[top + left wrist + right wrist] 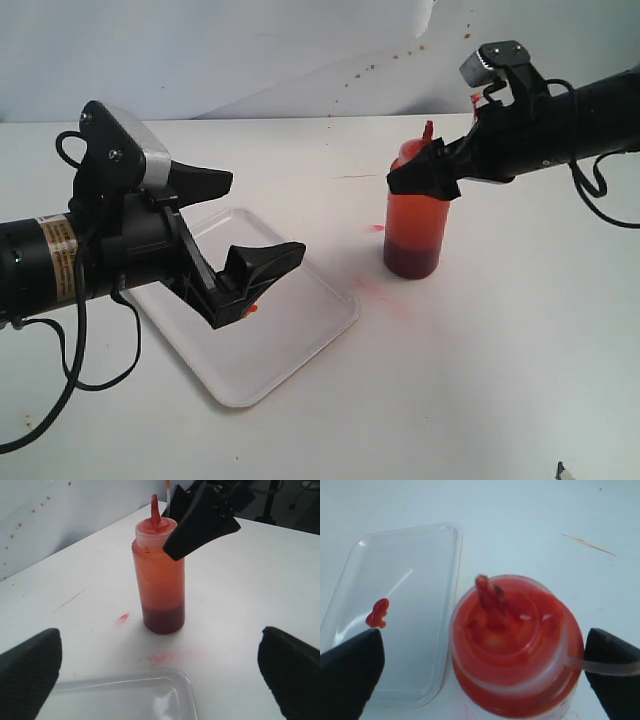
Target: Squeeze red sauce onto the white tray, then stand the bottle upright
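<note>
Sauce (377, 614) sits on the white tray (290, 330), the bottle (412, 225) stands upright, left gripper (262, 218) and right gripper (482, 672) both released; I judge it done.

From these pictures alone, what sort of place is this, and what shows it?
Probably a robotics test bench, not a kitchen: two black robot arms over a plain white table, with a sauce bottle and a white tray laid out.

Cannot see most of the red sauce (250, 311) behind the left claw (266, 215) in the exterior view, nor one side of the cap on the bottle (412, 228) behind the right claw (415, 168). Loses part of the white tray (125, 697) past the left wrist view's edge.
</note>
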Available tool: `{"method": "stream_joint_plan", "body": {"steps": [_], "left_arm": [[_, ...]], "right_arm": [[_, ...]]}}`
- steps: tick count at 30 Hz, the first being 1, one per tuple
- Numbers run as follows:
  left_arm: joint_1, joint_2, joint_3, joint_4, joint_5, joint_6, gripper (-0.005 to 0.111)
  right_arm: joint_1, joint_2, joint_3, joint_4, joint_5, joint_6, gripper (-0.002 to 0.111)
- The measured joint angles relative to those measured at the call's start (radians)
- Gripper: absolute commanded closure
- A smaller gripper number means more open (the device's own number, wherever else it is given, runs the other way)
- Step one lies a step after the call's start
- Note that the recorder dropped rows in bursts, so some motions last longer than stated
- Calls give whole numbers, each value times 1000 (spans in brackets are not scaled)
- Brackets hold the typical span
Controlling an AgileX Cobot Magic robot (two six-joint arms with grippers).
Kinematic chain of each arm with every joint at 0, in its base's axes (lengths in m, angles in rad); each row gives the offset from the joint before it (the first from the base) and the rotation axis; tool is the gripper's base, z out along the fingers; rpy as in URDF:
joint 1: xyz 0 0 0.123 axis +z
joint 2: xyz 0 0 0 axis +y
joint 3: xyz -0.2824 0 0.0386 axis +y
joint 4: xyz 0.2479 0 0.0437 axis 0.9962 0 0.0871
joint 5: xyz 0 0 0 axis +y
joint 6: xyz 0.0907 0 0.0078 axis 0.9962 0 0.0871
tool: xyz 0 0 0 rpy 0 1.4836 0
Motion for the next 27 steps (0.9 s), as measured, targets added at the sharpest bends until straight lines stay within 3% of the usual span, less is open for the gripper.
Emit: {"method": "stream_joint_plan", "body": {"steps": [10,27], "left_arm": [[0,0,0,0,0,0,3],[0,0,0,0,0,0,3]], "right_arm": [[0,-104,0,-108,-78,145,3],[0,-279,0,-114,-173,235,3]]}}
